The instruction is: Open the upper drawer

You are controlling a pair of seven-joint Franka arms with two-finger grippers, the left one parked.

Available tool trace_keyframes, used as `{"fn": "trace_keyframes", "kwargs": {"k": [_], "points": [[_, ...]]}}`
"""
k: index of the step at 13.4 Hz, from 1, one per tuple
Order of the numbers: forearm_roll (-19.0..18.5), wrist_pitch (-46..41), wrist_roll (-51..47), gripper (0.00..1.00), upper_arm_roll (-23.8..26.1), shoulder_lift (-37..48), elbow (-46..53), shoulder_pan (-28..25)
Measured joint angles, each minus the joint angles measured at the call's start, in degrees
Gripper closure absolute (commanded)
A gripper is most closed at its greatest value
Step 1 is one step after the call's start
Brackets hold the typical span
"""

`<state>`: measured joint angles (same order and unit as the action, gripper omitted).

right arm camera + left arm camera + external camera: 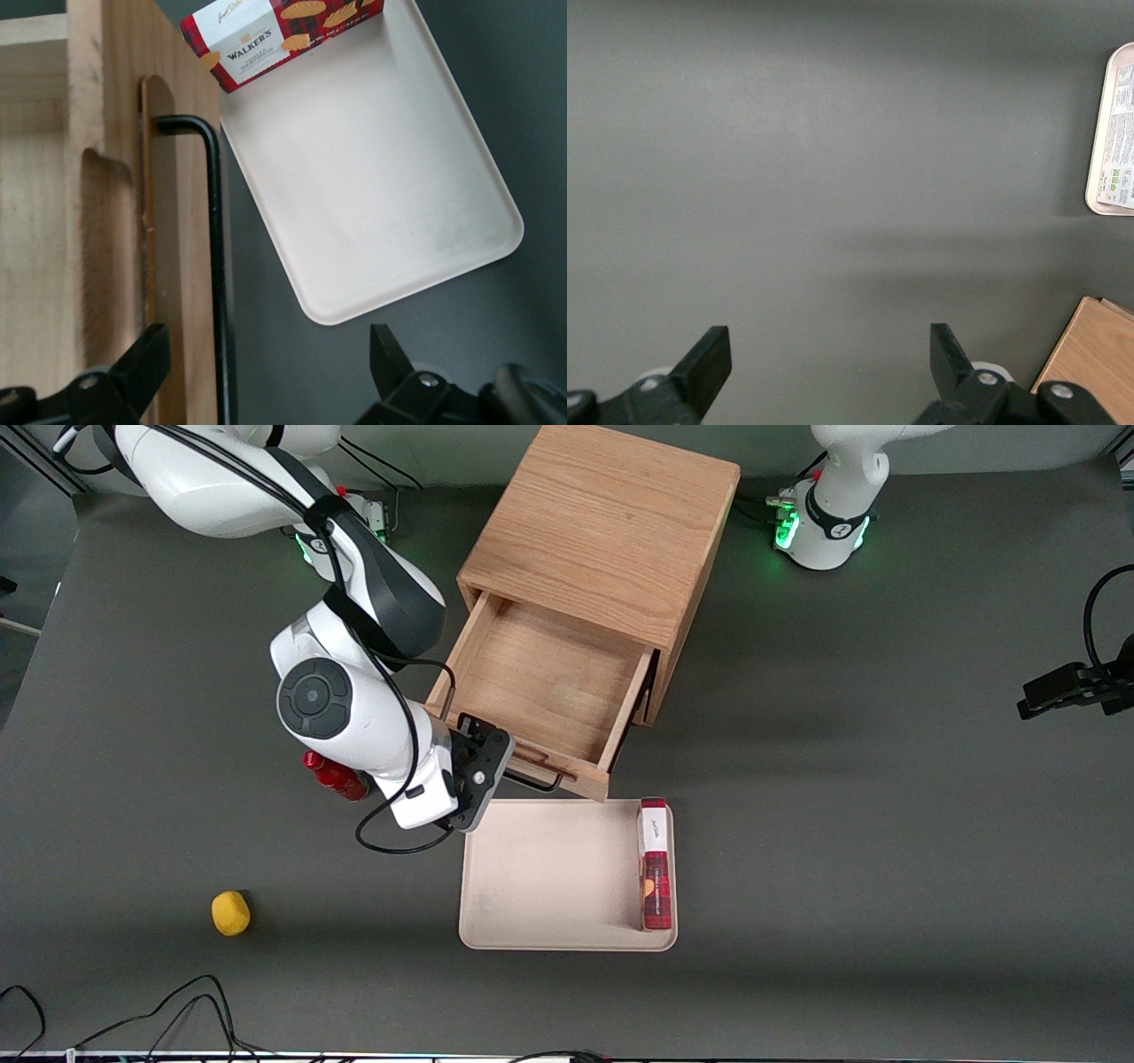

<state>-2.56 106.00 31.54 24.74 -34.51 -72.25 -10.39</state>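
Drawer work: we find the upper drawer (540, 682) pulled well out of the cabinet (602, 522); gripper (266, 372) spread wide, grasping nothing, straddling the black bar handle (215, 266), apparently letting go.

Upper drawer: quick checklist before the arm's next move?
1. Upper drawer pulled out: ok, its bare wooden inside shows.
2. Pincer state: ok, open, one finger on each side of the black handle, not clamped.
3. Retreat path: ok, the beige tray lies far below the pincer.
4. Shortbread box in the tray: ok, clear of the pincer.
5. Red bottle beside the arm: cannot tell, mostly hidden.
6. Yellow lump: ok, well away.
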Motion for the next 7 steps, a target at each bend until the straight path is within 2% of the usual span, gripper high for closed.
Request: {"fn": "trace_keyframes", "kwargs": {"k": [7], "points": [[0.00,-7.54,-4.35,0.00,-0.08,4.46,2.53,0.73]]}}
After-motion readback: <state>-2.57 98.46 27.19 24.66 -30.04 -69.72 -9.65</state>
